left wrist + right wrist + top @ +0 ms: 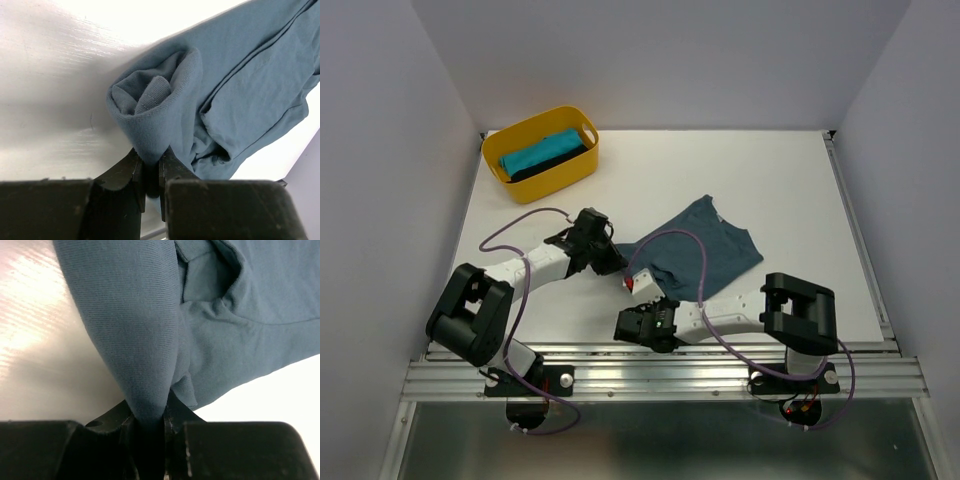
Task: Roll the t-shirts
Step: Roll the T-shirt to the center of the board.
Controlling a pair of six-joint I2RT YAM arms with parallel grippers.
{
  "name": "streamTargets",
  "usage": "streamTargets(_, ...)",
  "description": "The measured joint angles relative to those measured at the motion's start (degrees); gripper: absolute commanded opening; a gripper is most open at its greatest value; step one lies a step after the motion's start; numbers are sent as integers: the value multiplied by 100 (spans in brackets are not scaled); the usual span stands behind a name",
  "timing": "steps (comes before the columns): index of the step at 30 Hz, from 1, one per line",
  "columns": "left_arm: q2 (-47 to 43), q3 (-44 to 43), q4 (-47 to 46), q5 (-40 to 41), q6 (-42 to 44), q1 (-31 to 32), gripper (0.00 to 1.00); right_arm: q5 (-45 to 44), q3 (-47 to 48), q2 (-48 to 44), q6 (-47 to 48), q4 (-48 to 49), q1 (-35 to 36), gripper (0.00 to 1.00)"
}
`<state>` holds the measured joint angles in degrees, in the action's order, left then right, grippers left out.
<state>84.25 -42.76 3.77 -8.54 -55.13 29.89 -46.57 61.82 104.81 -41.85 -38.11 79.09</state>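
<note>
Ok so your left gripper is pinched tight on a fold of the slate-blue t-shirt, and the cloth just above the jaws is curled into a loose little tube. Your right gripper is clamped on a thick drape of the same shirt, with fabric running right down between the fingers. From above, both are on the shirt's near-left edge. The left one is at about 9 o'clock of the shirt and the right one at about 7 o'clock, pretty close together. The shirt lies around the middle of the table, with the rest trailing off toward 2 o'clock.

My take: it looks like you're starting the roll from that edge. Move both hands toward 2 o'clock at the same pace and height, otherwise the roll goes cone-shaped. The far part looks mostly flat, but I'd guess a gentle tug to tension it first would help. Keep the lift low so the whole shirt doesn't drag along.

The turquoise t-shirt and black t-shirt sit in the yellow tub at 10 o'clock, well apart from all this.
</note>
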Motion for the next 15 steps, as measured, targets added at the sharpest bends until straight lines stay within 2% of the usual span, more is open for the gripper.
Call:
streamTargets(4, 2, -129, 140, -4, 98, 4, 0, 251, -315, -352, 105, 400, -33, 1)
streamTargets(7, 2, -254, 247, -4, 210, 4, 16, 614, -643, -807, 188, 833, -179, 1)
streamTargets(15, 129, -599, 387, -31, 516, 7, 33, 1882, -1412, -1744, 302, 1821, -855, 1)
